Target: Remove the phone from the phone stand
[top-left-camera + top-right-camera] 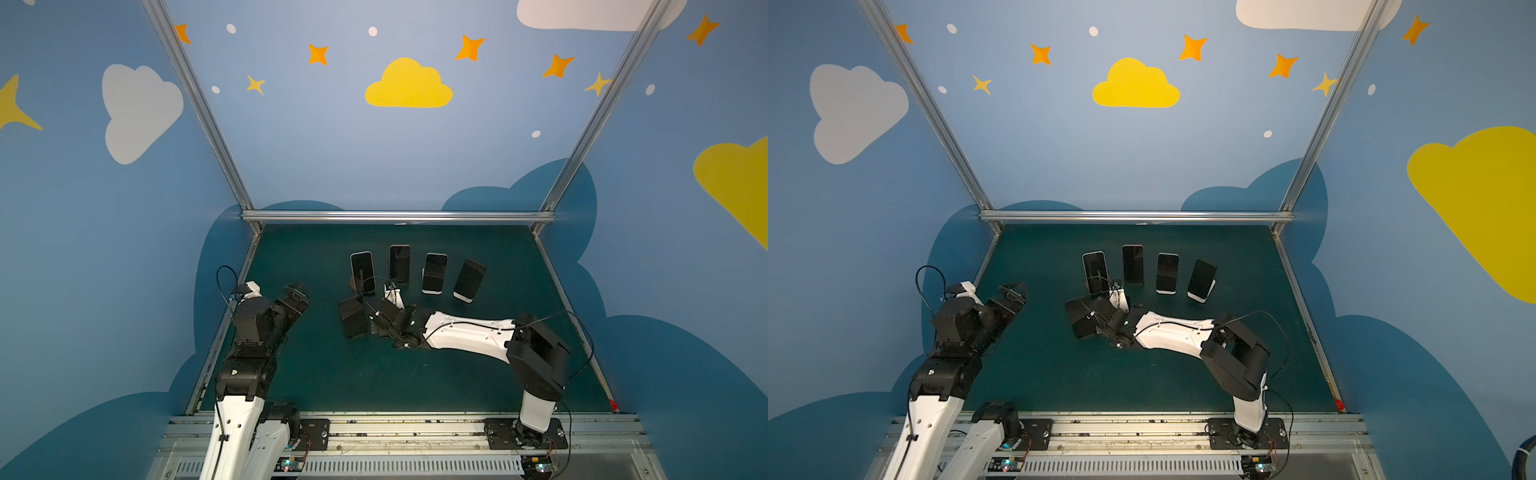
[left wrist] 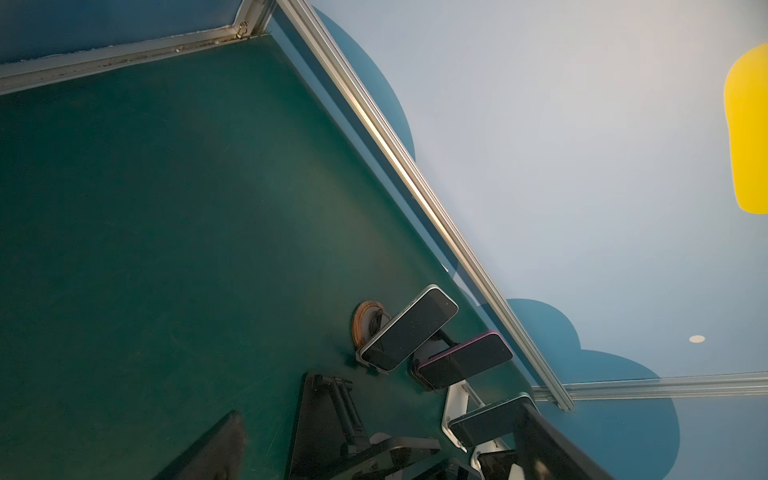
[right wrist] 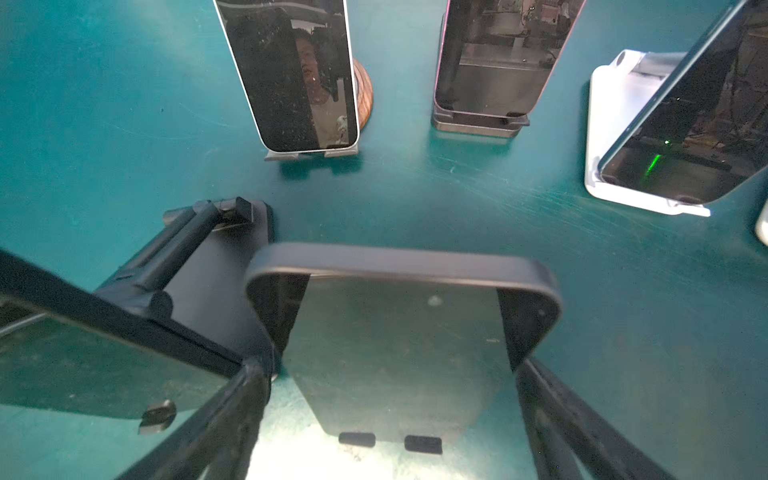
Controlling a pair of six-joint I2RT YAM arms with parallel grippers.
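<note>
A dark-framed phone (image 3: pixel 399 332) stands upright between the fingers of my right gripper (image 3: pixel 388 365). One finger (image 3: pixel 232 415) lies along its one side and the other along the opposite side, both close to its edges; contact is unclear. Two black lips (image 3: pixel 357 439) of the phone stand hold its lower edge, and the rest of that stand is hidden. In both top views the right gripper (image 1: pixel 376 320) (image 1: pixel 1100 318) reaches in low at mid-table. My left gripper (image 1: pixel 297 293) hovers open and empty at the left.
A black folding stand (image 3: pixel 216 257) (image 1: pixel 352 316) with a tilted plate sits right beside the right gripper. Several more phones lean on stands in a row behind, among them one (image 1: pixel 363 272) on a round wooden base and one (image 1: pixel 434 273) on a white stand. Aluminium rails (image 1: pixel 399 216) edge the mat.
</note>
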